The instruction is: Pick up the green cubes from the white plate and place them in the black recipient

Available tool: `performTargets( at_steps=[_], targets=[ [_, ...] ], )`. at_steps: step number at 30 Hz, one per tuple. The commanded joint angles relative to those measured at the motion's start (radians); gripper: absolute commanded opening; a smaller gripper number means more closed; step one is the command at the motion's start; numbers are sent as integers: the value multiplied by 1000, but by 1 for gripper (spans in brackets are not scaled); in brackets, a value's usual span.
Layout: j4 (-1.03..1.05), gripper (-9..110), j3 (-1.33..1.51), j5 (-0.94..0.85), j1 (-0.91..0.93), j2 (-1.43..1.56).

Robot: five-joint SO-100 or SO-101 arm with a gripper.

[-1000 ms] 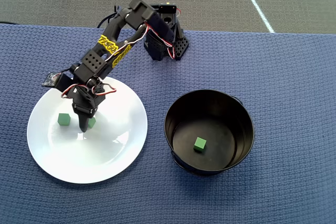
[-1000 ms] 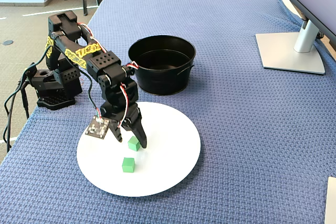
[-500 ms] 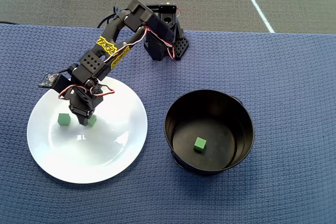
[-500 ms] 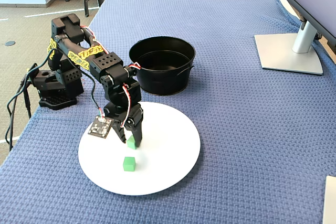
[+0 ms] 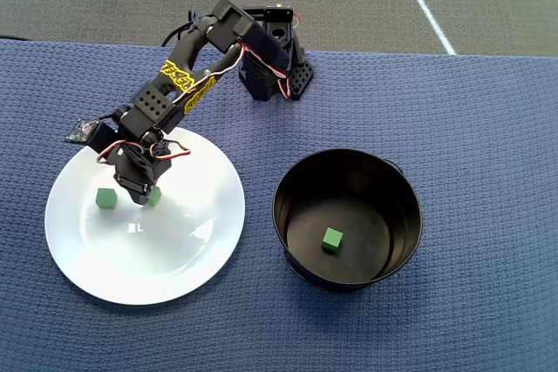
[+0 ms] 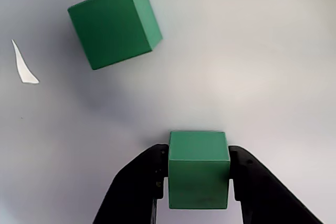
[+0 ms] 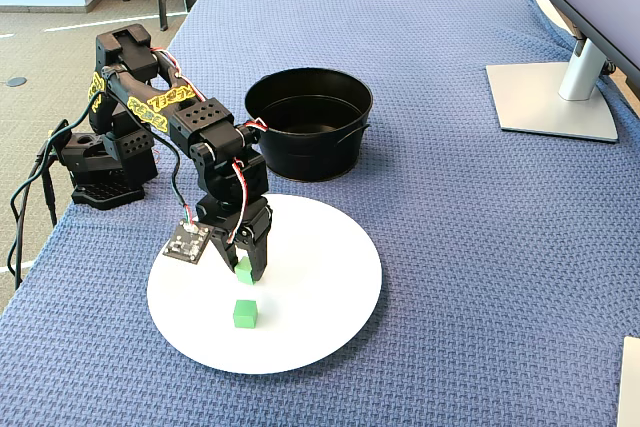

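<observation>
Overhead view takes in part of the blue woven table cover [image 5: 471, 128], with the white plate [image 5: 174, 267] on its left side and the black recipient [image 5: 301, 176] well apart to its right. Only this view looks straight down into the recipient, where one green cube [image 5: 332, 239] lies on the bottom; the fixed view shows just the recipient's rim and inner wall [image 7: 310, 112], and no cube inside it. The fixed view alone includes a monitor stand [image 7: 560, 92] at the far right of the table, and shows the arm [image 7: 175, 112] reaching from its base down over the plate [image 7: 320, 297].

Wrist view gives the closest look at the gripper [image 6: 198, 182]: its two black fingers [image 6: 136, 187] press against both sides of a second green cube [image 6: 198, 169], clamped on it just above the plate's white surface [image 6: 252, 66]. A third green cube [image 6: 114, 24] lies loose on the plate, near but clear of the held one. From above the gripper [image 5: 146, 198] hides most of the held cube.
</observation>
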Motion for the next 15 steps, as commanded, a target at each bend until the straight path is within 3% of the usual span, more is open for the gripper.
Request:
performTargets(
  at_steps=[1, 9, 15],
  targets=[
    [23, 0, -40, 55, 18, 172],
    [141, 0, 86, 178, -40, 551],
    [247, 0, 169, 255, -244, 830]
  ],
)
